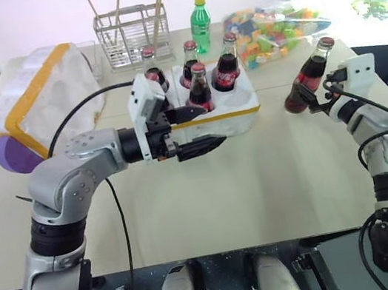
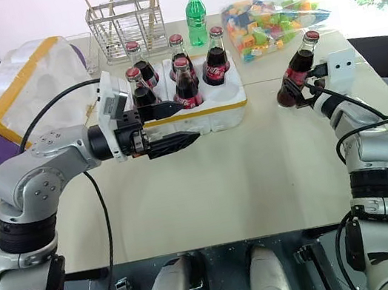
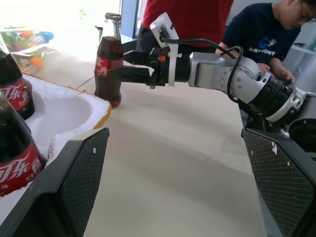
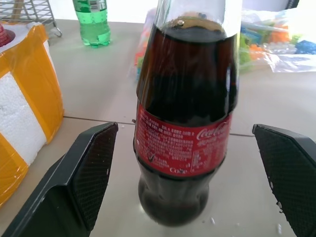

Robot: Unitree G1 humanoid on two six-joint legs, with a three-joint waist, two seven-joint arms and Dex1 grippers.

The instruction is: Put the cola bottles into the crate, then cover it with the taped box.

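Note:
The crate (image 1: 238,120), a low white foam block with a yellow band, sits mid-table holding several cola bottles (image 2: 184,83); its near right well (image 2: 229,94) is bare. One more cola bottle (image 1: 309,73) stands on the table to the crate's right. My right gripper (image 4: 185,173) is open, one finger on each side of this bottle's lower body without gripping it. My left gripper (image 2: 184,123) is open along the crate's front wall, pointing right and holding nothing. The taped box (image 1: 41,89) lies at the far left, a purple round object sticking out from under it.
A wire rack (image 1: 131,36) with sticks, a green plastic bottle (image 1: 199,18) and a bag of colourful blocks (image 1: 271,30) line the far edge behind the crate. In the left wrist view, people (image 3: 261,29) stand past the table's right side.

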